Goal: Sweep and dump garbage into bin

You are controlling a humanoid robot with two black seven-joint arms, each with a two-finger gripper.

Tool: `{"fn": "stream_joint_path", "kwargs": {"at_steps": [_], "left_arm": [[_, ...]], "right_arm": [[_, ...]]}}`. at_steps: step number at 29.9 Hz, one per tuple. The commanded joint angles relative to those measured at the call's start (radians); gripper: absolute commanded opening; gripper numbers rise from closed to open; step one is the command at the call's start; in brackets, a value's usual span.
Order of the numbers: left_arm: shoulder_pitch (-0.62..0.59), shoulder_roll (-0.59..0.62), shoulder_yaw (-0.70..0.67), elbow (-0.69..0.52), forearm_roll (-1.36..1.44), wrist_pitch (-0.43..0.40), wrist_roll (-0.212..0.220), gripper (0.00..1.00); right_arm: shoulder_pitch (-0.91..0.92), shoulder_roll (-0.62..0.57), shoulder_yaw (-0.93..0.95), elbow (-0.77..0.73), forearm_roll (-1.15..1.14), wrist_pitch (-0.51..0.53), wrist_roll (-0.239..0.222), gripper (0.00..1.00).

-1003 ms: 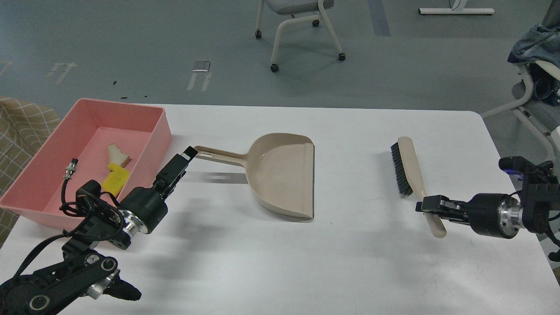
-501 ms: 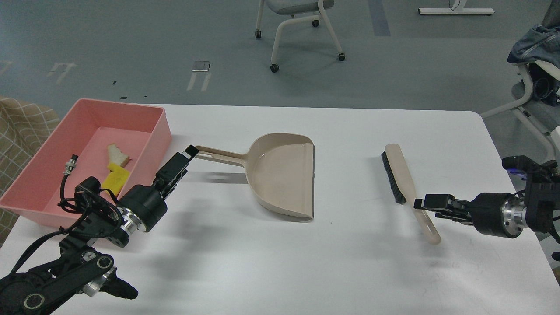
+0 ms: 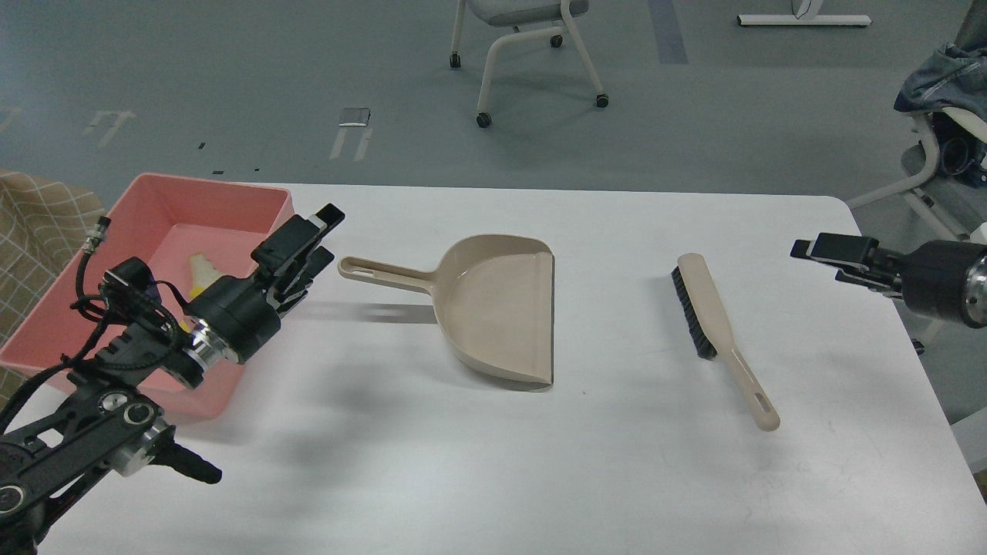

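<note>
Garbage (image 3: 202, 271) inside bin (image 3: 146, 202), left hand (image 3: 318, 225) and right hand (image 3: 819, 250) spread, empty.

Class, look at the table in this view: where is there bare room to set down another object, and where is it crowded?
Free: the white strip between dustpan and brush, and the whole near edge of the table. Crowded: the left end, where the left gripper hangs beside the pink bin and dustpan handle.

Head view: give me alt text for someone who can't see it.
Both tools lie released on the white table: beige dustpan at centre, brush to its right. The left pincer and right pincer hold nothing, and pale garbage sits in the pink bin.
</note>
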Motion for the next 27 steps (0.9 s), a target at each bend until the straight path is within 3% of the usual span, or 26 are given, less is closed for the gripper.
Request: {"fn": "stream_joint_path", "kwargs": {"at_steps": [1, 8, 15, 19, 24, 27], "left_arm": [[-0.004, -0.006, -0.099, -0.001, -0.043, -0.067, 0.005, 0.97], [-0.068, -0.009, -0.243, 0.022, -0.223, -0.152, 0.034, 0.97], [-0.261, -0.076, -0.24, 0.199, -0.303, -0.158, 0.043, 0.97], [-0.355, -0.158, -0.248, 0.324, -0.309, -0.178, 0.065, 0.97], [-0.423, -0.251, -0.243, 0.456, -0.335, -0.199, 0.065, 0.97], [-0.443, -0.294, -0.237, 0.534, -0.352, -0.225, 0.065, 0.97]], "right_arm": [[0.002, 0.008, 0.1, -0.057, 0.001, 0.0, 0.0, 0.92], [0.0, 0.178, 0.356, -0.224, 0.004, 0.0, 0.02, 0.93], [0.0, 0.444, 0.557, -0.34, 0.006, 0.0, 0.04, 0.93], [0.014, 0.609, 0.635, -0.428, 0.006, 0.0, 0.092, 0.93], [0.034, 0.735, 0.698, -0.543, 0.062, -0.019, 0.156, 0.93], [0.034, 0.769, 0.71, -0.568, 0.16, -0.018, 0.159, 0.94]]}}
